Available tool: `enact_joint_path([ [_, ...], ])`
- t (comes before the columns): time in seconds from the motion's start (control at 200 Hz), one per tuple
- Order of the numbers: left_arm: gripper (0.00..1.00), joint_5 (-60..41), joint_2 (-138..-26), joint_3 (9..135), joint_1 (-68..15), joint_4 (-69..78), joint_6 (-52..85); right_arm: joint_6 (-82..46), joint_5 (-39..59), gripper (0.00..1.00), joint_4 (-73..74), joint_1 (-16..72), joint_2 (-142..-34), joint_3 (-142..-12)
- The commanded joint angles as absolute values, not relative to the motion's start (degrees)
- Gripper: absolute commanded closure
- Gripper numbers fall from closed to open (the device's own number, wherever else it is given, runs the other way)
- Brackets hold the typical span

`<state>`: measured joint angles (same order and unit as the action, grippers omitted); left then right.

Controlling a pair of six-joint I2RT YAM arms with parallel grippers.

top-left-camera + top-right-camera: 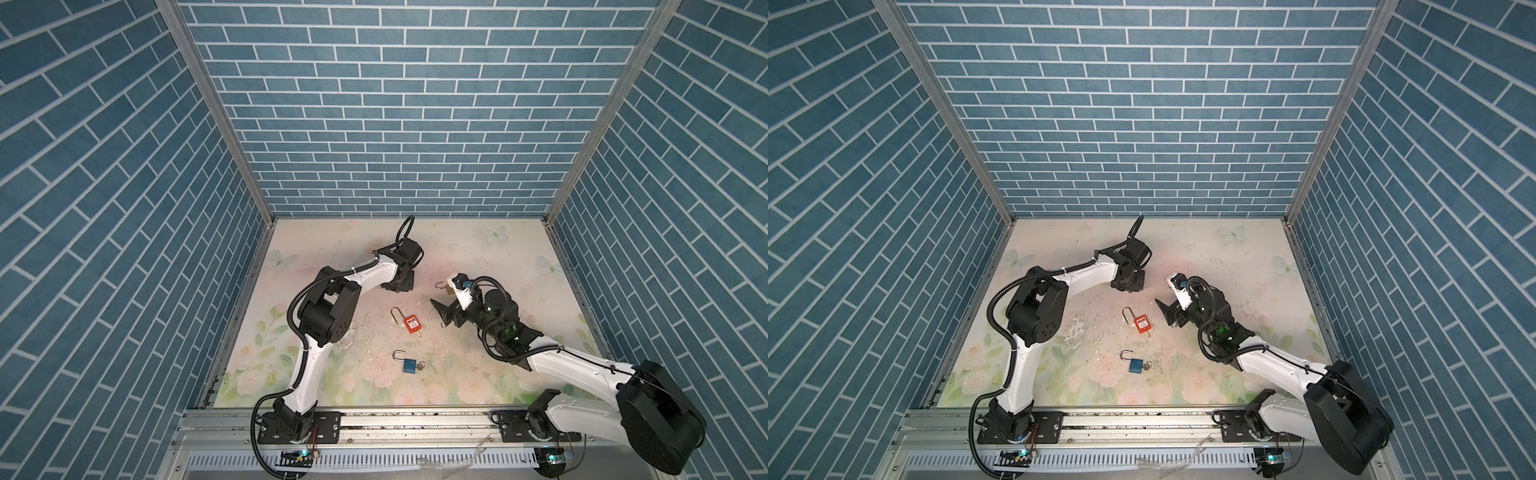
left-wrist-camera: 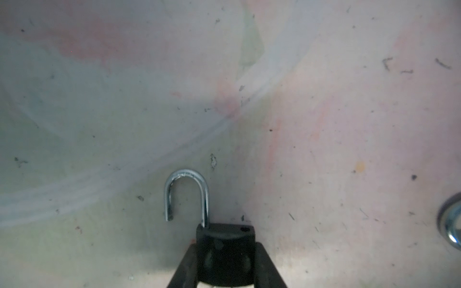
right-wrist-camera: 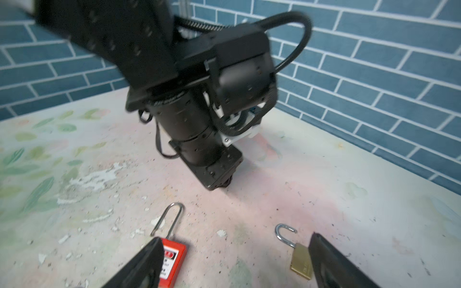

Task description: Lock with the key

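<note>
The left end effector (image 2: 225, 246) pinches the black lock (image 2: 225, 260) on the tabletop (image 2: 324, 149). The right end effector (image 3: 234, 237) stands wide apart.

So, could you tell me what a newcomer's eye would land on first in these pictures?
Four open-shackled padlocks: a black padlock clamped in the left tool toward the back, a red padlock in the middle, a blue padlock with a key in it nearer the front, and a brass padlock farther right. The right tool hangs open between the red and brass ones.
</note>
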<state>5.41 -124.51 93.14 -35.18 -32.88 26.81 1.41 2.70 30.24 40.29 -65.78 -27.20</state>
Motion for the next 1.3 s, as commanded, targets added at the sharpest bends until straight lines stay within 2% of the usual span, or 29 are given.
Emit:
enact_joint_path([
  [0.0, 0.95, 4.53, -116.57, 91.47, -35.88, -27.41, 21.95, -6.41, -5.38, 0.09, 24.21, 40.34, -61.14, -31.38],
  [0.14, 0.96, 1.62, -108.37, 89.36, -36.30, -21.17, 13.66, -13.03, -4.76, 0.09, 13.39, 38.18, -56.47, -36.73],
  [0.355, 0.96, -6.15, -98.80, 82.71, -36.88, -9.12, 1.91, -22.19, 5.05, 0.08, -3.02, 30.63, -51.51, -44.16],
  [0.505, 0.96, -11.15, -96.18, 78.97, -37.98, -5.17, -10.92, -23.44, 13.79, 0.07, -8.36, 25.38, -50.89, -48.05],
  [0.65, 0.96, -16.44, -93.31, 72.16, -39.04, -0.86, -26.41, -18.98, 17.24, 0.07, -13.13, 23.20, -51.74, -52.68],
  [0.905, 0.97, -22.11, -84.02, 50.58, -39.89, 22.03, -47.25, -12.01, 19.42, 0.06, -17.40, 23.17, -57.51, -55.44],
  [1.11, 0.99, -23.41, -84.20, 49.75, -40.78, 20.22, -51.68, -12.29, 24.79, 0.10, -14.32, 23.28, -64.06, -56.72],
  [1.295, 0.99, -23.47, -84.00, 48.86, -41.94, 19.87, -54.87, -12.57, 24.39, 0.11, -11.40, 23.47, -68.65, -57.98],
])
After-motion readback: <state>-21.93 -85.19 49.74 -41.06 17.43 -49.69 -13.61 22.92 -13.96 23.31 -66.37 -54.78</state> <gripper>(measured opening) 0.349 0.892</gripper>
